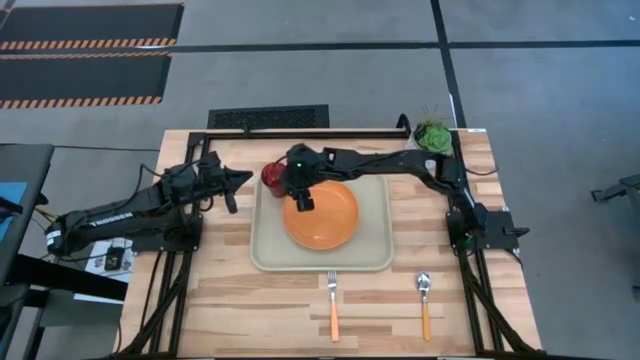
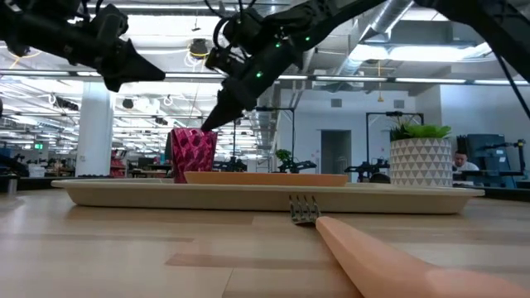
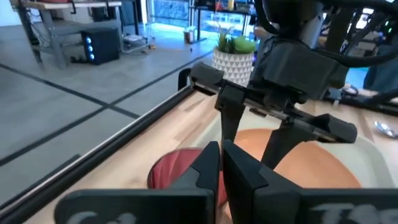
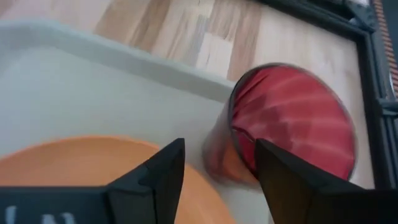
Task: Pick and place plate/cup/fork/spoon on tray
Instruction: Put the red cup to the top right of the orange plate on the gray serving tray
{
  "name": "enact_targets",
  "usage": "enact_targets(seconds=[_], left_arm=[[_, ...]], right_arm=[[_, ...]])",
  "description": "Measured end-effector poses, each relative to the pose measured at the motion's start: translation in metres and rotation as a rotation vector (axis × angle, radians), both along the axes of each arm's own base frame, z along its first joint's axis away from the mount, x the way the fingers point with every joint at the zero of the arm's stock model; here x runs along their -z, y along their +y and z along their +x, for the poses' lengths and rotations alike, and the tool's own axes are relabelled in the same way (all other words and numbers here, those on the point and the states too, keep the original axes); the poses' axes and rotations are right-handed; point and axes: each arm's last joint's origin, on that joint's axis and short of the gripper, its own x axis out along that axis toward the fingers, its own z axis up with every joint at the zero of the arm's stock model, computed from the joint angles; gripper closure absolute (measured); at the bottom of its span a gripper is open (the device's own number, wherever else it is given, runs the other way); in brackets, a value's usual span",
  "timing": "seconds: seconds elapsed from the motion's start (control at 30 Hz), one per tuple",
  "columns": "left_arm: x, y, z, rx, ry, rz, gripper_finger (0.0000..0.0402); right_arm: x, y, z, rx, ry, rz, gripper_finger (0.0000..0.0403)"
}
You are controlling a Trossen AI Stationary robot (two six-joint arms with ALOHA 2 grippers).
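Note:
The orange plate (image 1: 325, 218) lies flat on the beige tray (image 1: 375, 255). The red faceted cup (image 1: 270, 176) stands upright in the tray's far left corner, beside the plate. My right gripper (image 4: 221, 149) is open, slanting down just above the cup's rim (image 2: 201, 131). My left gripper (image 1: 243, 180) is shut and empty, in the air left of the tray. The fork (image 1: 333, 305) and the spoon (image 1: 425, 295) lie flat on the table near its front edge, handles toward me. My right gripper's open fingers (image 4: 273, 168) come at the cup's rim (image 4: 249, 146) slanting down from the table's right side. I cannot tell whether they touch it. The cup stands upright with its base on the tray.
A white pot with a green plant (image 1: 432, 135) stands at the table's far right corner. A black frame (image 1: 300, 130) runs along the far edge. Bare wood lies to the tray's right and in front of it, around the fork and spoon.

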Motion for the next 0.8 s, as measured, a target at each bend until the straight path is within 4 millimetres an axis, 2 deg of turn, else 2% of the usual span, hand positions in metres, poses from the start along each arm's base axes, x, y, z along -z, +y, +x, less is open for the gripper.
enact_targets(seconds=[0.23,0.6,0.7,0.8], left_arm=[[0.001,0.001,-0.001,-0.020,0.024,0.031,0.0395],[0.002,0.000,-0.001,-0.019,0.039,0.030,0.0395],[0.002,0.000,-0.001,-0.020,0.039,0.030,0.0395],[0.002,0.001,-0.001,-0.045,0.041,0.034,0.0395]], right_arm=[[0.011,-0.004,0.008,0.014,0.031,-0.076,0.0219],[0.009,-0.015,0.007,0.027,0.022,-0.098,0.0348],[0.000,-0.015,0.005,0.047,0.004,-0.142,0.0378],[-0.030,-0.014,-0.006,0.088,-0.015,-0.191,0.0390]])
